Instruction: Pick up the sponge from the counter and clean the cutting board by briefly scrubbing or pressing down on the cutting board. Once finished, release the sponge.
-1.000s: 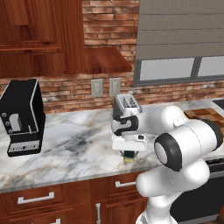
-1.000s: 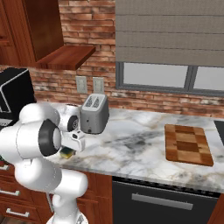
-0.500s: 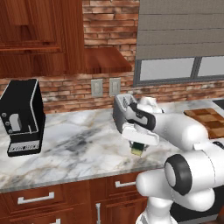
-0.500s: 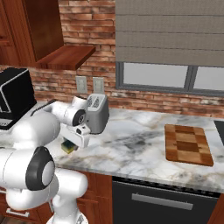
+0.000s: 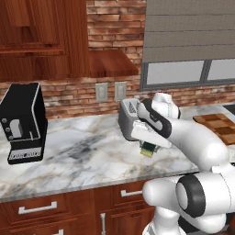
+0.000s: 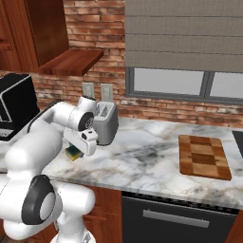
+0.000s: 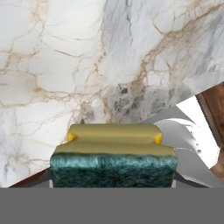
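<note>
In the left base view the arm bends over the counter [image 5: 69,151] and the gripper [image 5: 148,148] hangs just in front of the toaster [image 5: 127,118]. The sponge [image 5: 147,149] sits between its fingers, lifted above the marble, green side and yellow side both a little visible. The coffee machine [image 5: 23,121] stands far at the left, and the cutting board [image 5: 219,127] lies at the right edge, well apart from the sponge. In the right base view the gripper [image 6: 75,153] is low beside the toaster [image 6: 105,124], closed on the sponge [image 6: 73,154], which shows under the white hand. The cutting board [image 6: 203,156] lies flat on the counter [image 6: 142,156] far at the right, with nothing on it. In the hand view the sponge [image 7: 113,159] is close to the camera, held from both sides, its dark green face toward the camera and the yellow part behind. Below it is the veined counter [image 7: 87,65], and the robot's own white body shows at the right.
</note>
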